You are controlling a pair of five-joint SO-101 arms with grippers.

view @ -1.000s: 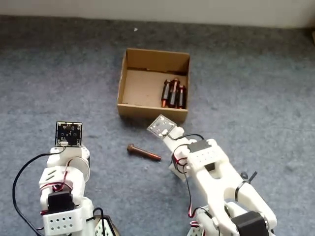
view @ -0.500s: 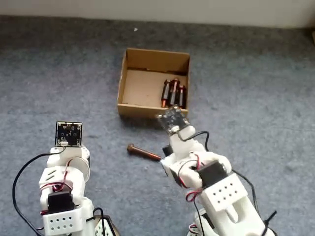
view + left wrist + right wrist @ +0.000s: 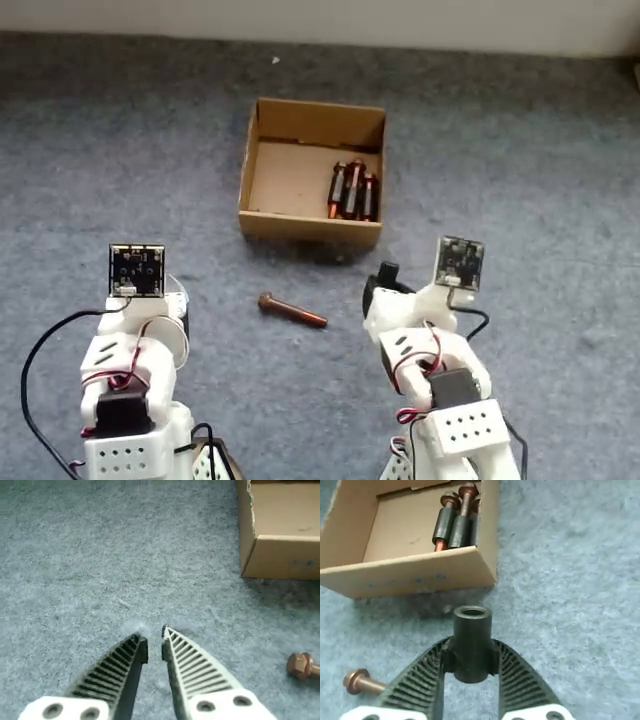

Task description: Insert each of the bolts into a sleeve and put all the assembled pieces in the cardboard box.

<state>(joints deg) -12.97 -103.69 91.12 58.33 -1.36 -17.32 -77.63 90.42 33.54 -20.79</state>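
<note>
One bolt [image 3: 292, 310] is loose, lying flat on the carpet [image 3: 520, 150] just on the near side of the cardboard box [image 3: 262, 218]. Sleeve [image 3: 471, 630] is upright, clamped in the right gripper [image 3: 470, 655], right of the bolt. Three assembled pieces [image 3: 353, 192], by my count, lie in the box's right half. Left gripper [image 3: 154, 649] is empty, fingers barely parted, over the carpet left of the bolt. Remaining, I'd say: mate this pair, then box it.

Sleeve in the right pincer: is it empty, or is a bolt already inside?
Empty. The sleeve, clamped in the right pincer, shows an open bore, and the bolt lies on the carpet.
</note>
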